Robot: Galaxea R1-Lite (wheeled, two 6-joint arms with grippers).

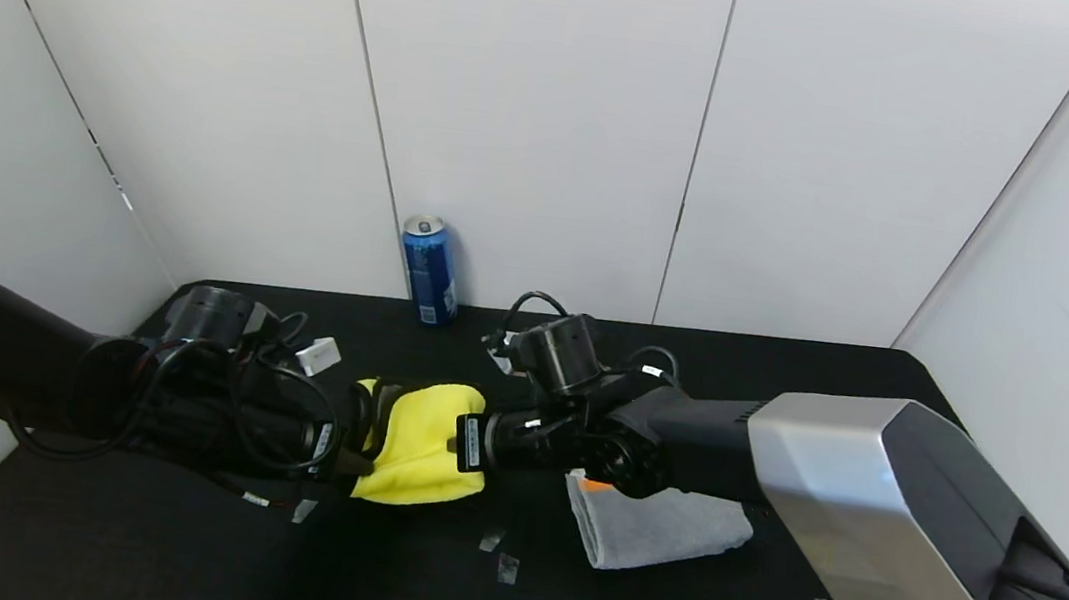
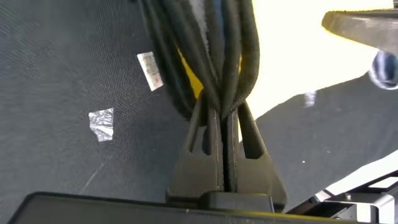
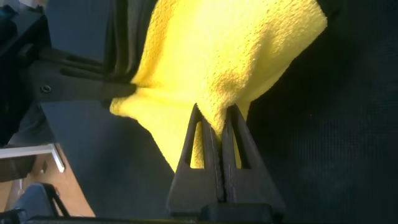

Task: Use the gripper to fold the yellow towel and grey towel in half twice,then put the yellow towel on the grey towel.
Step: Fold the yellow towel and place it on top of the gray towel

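Centre-left of the head view, the yellow towel [image 1: 418, 443] hangs between both arms: left gripper [image 2: 222, 118] pinches its left edge, right gripper [image 3: 216, 127] its right. The folded grey towel [image 1: 659, 528] lies just right, nearer the right arm.

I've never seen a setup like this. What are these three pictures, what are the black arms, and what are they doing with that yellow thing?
This is a robot with two arms over a black table. The wide picture comes from a camera on its head; the two close-ups come from cameras on its wrists. Each arm ends in a pinching tool. The left tool and the right tool are both shut on the yellow towel, which they hold between them from opposite sides. Beside it, partly under the right arm, lies the grey towel, already folded. A blue can stands at the back by the wall, and some bits of tape lie on the table.
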